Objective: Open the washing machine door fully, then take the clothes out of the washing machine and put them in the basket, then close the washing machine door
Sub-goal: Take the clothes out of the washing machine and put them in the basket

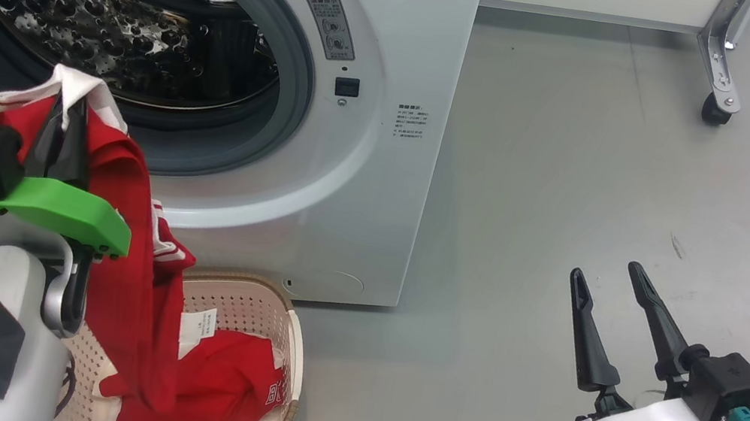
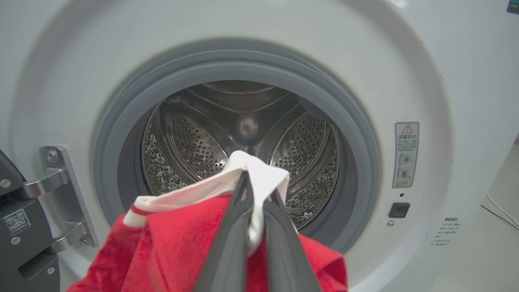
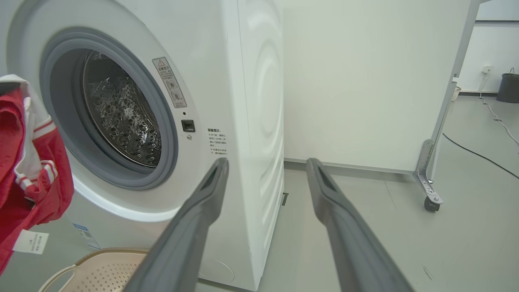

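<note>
clothes (image 1: 130, 261) pinched in left gripper (image 1: 70, 110) above the basket (image 1: 298, 350) at 7 o'clock (washing machine (image 1: 390, 30) looks empty); right gripper (image 1: 605, 272) gapes; door (image 2: 24, 243) unclosed.

Location type: indoor test or laboratory space. Indicators:

- A large white front-loading washing machine (image 3: 259, 101) stands free on a bare, smooth grey floor (image 1: 575, 198).
- Beyond its side stands a plain white partition panel (image 3: 365, 81).
- The panel is carried on a grey metal bracket with a black castor wheel (image 3: 430, 200).
- A loose black cable (image 3: 478, 154) runs across the floor toward a far white wall.
</note>
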